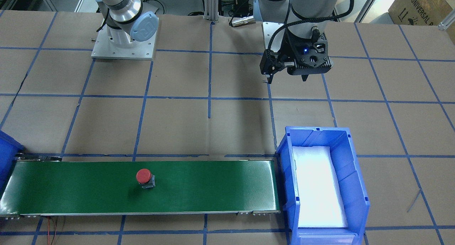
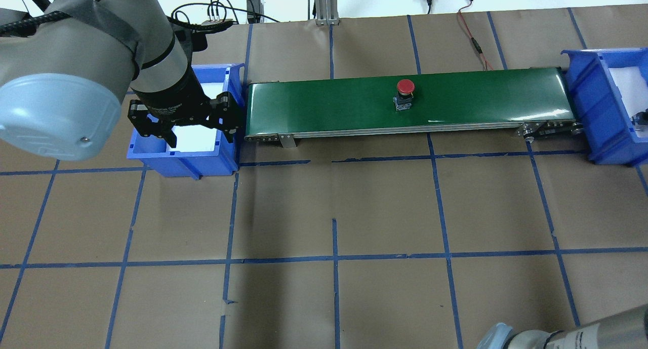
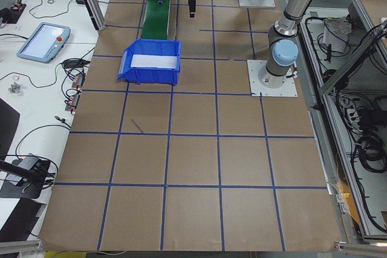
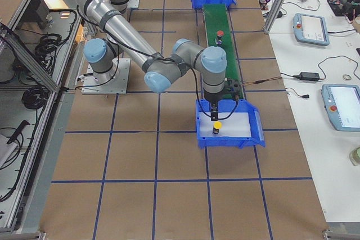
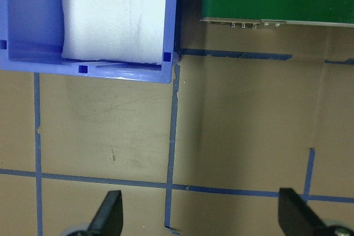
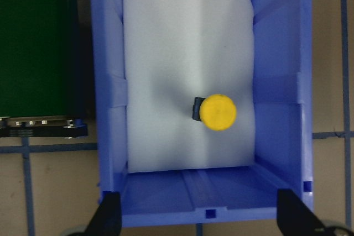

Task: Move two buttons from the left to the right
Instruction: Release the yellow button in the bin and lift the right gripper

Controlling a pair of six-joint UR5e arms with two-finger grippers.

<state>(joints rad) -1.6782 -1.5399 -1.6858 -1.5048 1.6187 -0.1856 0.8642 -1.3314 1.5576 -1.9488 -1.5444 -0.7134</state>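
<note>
The red button (image 1: 144,176) stands upright on the green conveyor belt (image 1: 213,188), near its middle; it also shows in the overhead view (image 2: 405,88). The yellow button (image 6: 217,112) lies on white foam in the right blue bin (image 6: 276,81), also seen in the exterior right view (image 4: 216,125). My right gripper (image 6: 200,216) is open and empty, hovering above that bin over the yellow button. My left gripper (image 2: 197,135) is open and empty, hovering high by the robot-side edge of the left blue bin (image 2: 182,161), which holds only white foam (image 5: 113,15).
The conveyor runs between the two bins, its ends touching or nearly touching each. The brown table (image 2: 334,212) is marked with blue tape squares. Cables (image 2: 471,35) lie beyond the belt. Tablets and wires lie on the side bench (image 4: 312,29).
</note>
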